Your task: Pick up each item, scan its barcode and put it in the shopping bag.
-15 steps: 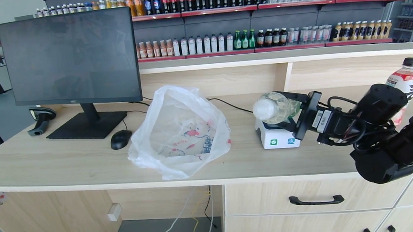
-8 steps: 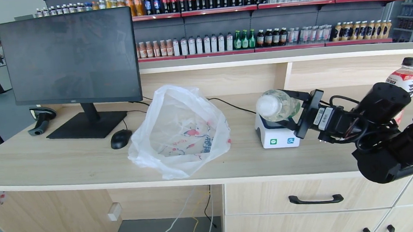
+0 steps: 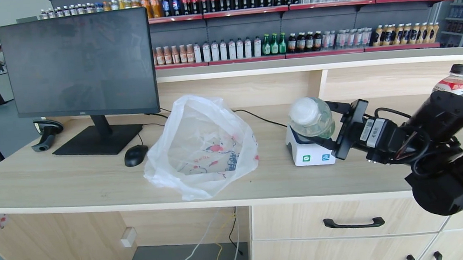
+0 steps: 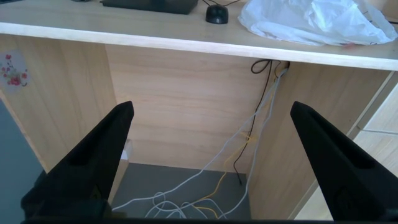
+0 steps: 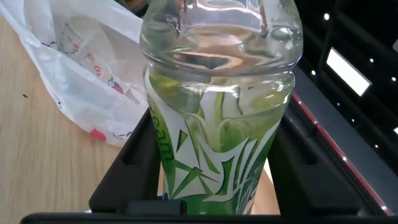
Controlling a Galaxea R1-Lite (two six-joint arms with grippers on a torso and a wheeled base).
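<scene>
Newly tilted upward, one bottle [image 3: 306, 115] clenched in right end effector [image 3: 321, 125] over one scanner [image 3: 310, 155]; left end effector [image 4: 211, 111] spread.

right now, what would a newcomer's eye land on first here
The right gripper, holding a clear green-labelled bottle just over the white scanner on the counter's right half. Next, the crumpled white shopping bag gaping open mid-counter, and the big dark monitor to its left.
</scene>
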